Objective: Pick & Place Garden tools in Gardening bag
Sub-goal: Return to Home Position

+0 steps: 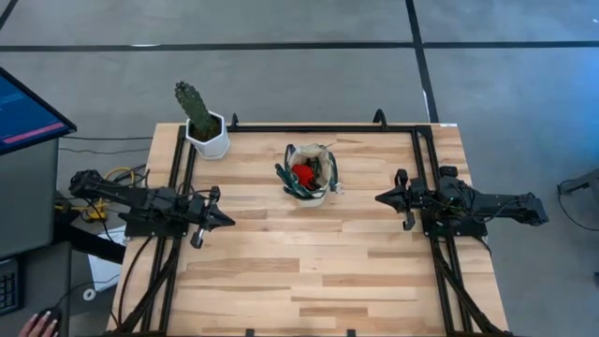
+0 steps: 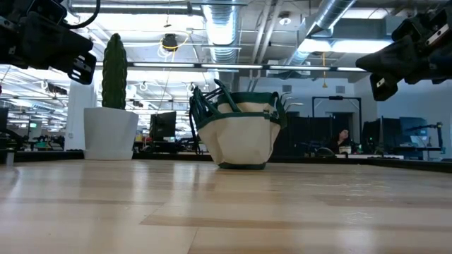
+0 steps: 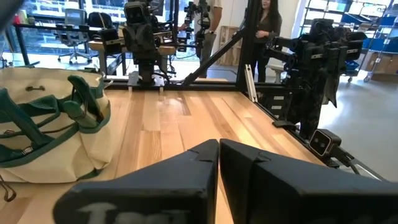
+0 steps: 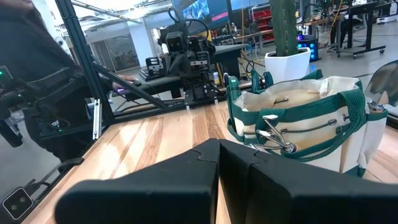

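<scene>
The beige gardening bag with green trim stands on its flat bottom at the table's far middle, also seen in the low view. Its own dark green handles stick up, and a red item lies inside it. Metal tool parts show in an outer pocket. My left gripper is shut at the table's left side, pointing level at the middle, holding nothing. My right gripper is shut at the right side, level, facing the bag, holding nothing.
A cactus in a white pot stands at the far left corner. Black frame rails run along the table's left, right and far sides. Bare wood lies in front of the bag toward the near edge. A person's hand shows off the table.
</scene>
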`<state>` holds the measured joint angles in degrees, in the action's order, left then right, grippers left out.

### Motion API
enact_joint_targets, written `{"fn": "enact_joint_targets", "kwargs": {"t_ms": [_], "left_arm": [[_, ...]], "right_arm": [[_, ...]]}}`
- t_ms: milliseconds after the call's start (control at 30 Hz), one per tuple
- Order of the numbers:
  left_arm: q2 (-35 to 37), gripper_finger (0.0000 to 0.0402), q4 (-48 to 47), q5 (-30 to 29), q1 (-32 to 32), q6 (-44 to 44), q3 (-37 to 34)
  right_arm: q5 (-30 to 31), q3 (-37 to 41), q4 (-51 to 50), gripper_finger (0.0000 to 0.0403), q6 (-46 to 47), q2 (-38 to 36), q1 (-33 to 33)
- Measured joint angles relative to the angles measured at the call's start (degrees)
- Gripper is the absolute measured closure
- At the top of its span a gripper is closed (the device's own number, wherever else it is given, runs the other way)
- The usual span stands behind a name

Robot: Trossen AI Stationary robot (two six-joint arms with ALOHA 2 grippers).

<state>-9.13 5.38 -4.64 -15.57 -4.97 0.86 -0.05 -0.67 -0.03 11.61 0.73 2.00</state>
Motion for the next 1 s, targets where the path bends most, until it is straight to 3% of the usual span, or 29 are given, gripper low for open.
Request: {"fn": "enact_joint_targets", "kwargs": {"t_ms": [1000], "left_arm": [[0.0, 0.0397, 1.15, 0.0, 0.0, 0.0, 0.0]], "right_arm": [[-0.02, 0.0, 0.02, 0.0403, 0.0, 0.0, 0.04]]}}
